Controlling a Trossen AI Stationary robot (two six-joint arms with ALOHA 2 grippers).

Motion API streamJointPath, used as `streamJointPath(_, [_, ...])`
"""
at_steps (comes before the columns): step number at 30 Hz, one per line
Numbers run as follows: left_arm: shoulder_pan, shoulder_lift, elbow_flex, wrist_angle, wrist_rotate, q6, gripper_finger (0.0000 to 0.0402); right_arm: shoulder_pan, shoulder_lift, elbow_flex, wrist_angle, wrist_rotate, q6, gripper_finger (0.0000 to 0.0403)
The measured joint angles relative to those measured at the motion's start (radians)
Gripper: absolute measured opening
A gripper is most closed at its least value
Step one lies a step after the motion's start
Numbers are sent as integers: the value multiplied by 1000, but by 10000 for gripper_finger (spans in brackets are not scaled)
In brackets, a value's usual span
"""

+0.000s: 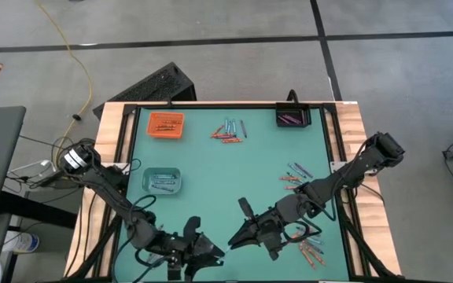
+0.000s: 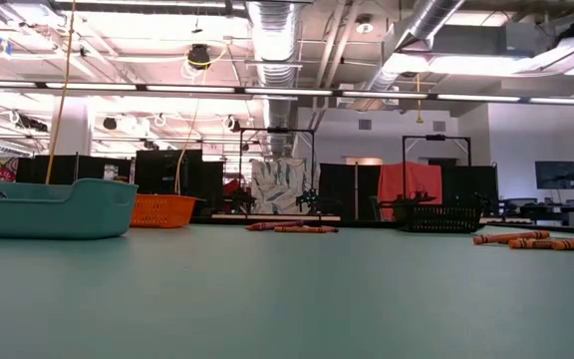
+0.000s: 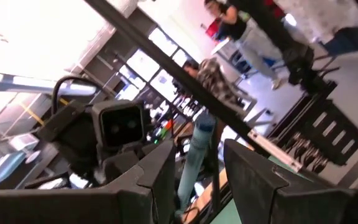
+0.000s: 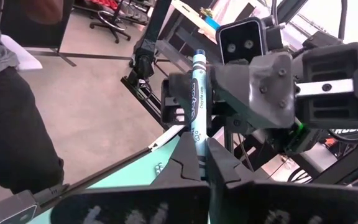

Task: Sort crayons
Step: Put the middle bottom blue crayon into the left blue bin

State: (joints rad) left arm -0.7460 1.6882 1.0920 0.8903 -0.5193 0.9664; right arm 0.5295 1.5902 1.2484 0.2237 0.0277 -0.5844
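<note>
Both grippers hover above the table's near edge, facing each other. My right gripper (image 1: 234, 238) (image 4: 202, 155) is shut on a blue-grey crayon (image 4: 197, 93). My left gripper (image 1: 215, 251) (image 3: 197, 155) is open, with a finger on each side of that crayon's (image 3: 194, 155) free part; I cannot tell whether they touch it. Other crayons lie flat on the green table: one loose heap at the far middle (image 1: 229, 130), another at the right (image 1: 296, 177), a third at the near right (image 1: 311, 251). My right gripper pinches the crayon's lower end (image 4: 199, 142) between its two fingers. The rest of the crayon sticks out past the fingertips, in between the left gripper's fingers. It hangs in the air, clear of the table.
An orange tray (image 1: 166, 125) with crayons stands at the far left, a black tray (image 1: 293, 117) at the far right, and a pale teal tray (image 1: 162, 181) at the left. People stand in the room beyond the table (image 4: 11, 93). The table's middle (image 1: 226, 181) is bare.
</note>
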Motion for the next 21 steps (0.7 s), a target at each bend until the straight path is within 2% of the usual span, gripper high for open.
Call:
streamJointPath(14, [36,0,0,18,98,-82,122,-2,0,0,-2,0,1,0])
streamJointPath(17, [45,0,0,19,136,-90,99,-2,0,0,-3,0,1,0])
streamJointPath(21, [47,0,0,12,140,-78,44,-2,0,0,-4,-1,2,0])
